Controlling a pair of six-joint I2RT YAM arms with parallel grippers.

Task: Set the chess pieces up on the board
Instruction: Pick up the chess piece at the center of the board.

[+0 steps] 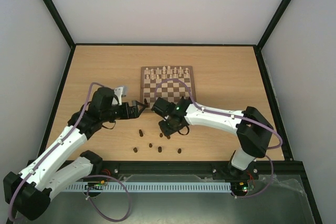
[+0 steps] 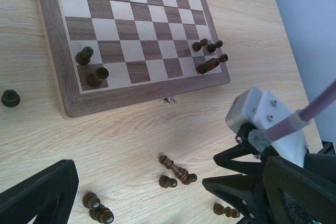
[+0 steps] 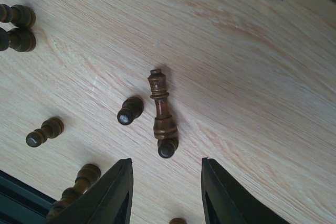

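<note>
**Right gripper (image 3: 167, 163) hangs open over toppled dark chess pieces (image 1: 150, 145) in front of the chessboard (image 1: 156, 88).**

Its fingers (image 3: 118, 192) are spread and hold nothing. At 12 o'clock from them in the right wrist view, a tall dark piece (image 3: 160, 109) lies on its side on the wooden table (image 3: 262, 103). A smaller piece (image 3: 167, 148) touches its base and a pawn (image 3: 130, 111) lies just beside it at 9 o'clock. The left gripper (image 1: 142, 105), likewise released and empty, sits at the board's 7 o'clock corner. Most dark pieces lie loose on the table at 6 o'clock from the board. Two upright pieces (image 2: 84, 55) stand in its 7 o'clock corner, and a small cluster stands at 4 o'clock. Cream pieces (image 1: 165, 71) line the 12 o'clock edge.
</note>
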